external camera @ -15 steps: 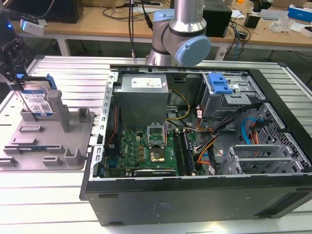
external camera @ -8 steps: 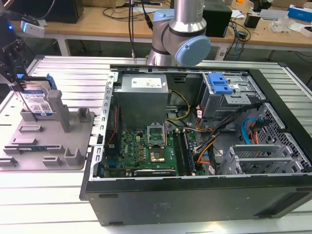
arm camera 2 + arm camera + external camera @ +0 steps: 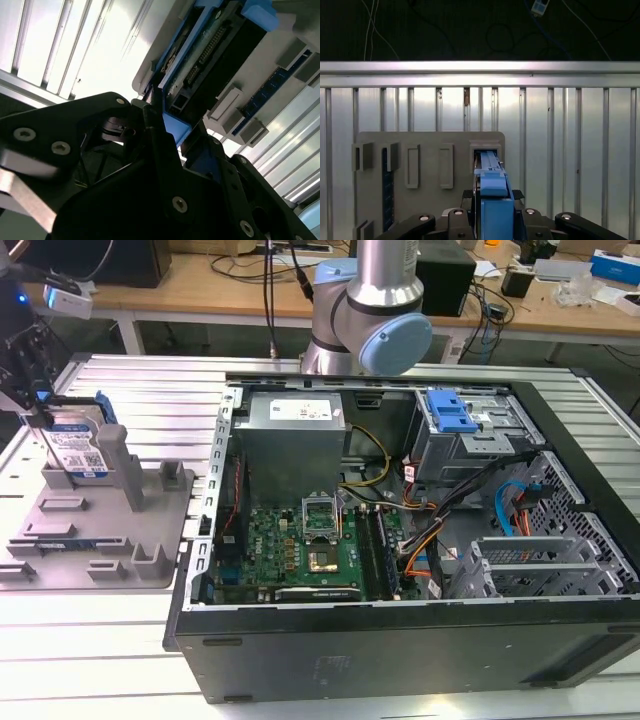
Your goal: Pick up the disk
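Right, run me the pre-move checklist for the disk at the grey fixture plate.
1. Gripper centred on the disk: ok, the disk runs edge-on through its middle in the first wrist view.
2. Firm hold on the disk: cannot tell.
3. Disk upright at the fixture plate: ok in the exterior view.
4. Disk clear of the plate's slot: no, still in it.
5. Computer case apart from the disk: ok, it stands beyond the plate, toward the exterior view's right.
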Robot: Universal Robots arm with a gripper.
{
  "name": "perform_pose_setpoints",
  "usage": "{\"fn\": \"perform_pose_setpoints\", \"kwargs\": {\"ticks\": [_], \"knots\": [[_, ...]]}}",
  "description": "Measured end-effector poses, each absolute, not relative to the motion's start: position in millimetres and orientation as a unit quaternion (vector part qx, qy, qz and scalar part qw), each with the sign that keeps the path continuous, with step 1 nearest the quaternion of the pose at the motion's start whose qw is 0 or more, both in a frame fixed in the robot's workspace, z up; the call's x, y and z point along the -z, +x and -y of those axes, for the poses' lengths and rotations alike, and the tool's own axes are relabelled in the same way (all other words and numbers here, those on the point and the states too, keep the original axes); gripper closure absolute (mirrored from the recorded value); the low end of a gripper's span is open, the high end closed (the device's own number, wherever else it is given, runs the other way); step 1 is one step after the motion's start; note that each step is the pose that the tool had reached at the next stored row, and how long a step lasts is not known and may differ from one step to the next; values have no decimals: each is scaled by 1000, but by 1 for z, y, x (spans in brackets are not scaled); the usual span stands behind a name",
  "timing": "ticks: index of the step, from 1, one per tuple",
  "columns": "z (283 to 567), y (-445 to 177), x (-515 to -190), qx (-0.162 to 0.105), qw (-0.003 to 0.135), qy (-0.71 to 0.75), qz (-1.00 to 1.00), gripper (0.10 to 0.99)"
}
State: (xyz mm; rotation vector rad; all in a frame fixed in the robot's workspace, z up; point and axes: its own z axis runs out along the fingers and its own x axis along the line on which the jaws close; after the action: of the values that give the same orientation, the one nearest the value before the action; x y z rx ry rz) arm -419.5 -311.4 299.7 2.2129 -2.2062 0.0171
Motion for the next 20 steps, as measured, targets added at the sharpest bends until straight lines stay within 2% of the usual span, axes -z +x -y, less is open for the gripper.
{"fn": "perform_pose_setpoints", "kwargs": {"ticks": [20], "knots": [[313,-420,-298,-5,8,708,706,722]]}}
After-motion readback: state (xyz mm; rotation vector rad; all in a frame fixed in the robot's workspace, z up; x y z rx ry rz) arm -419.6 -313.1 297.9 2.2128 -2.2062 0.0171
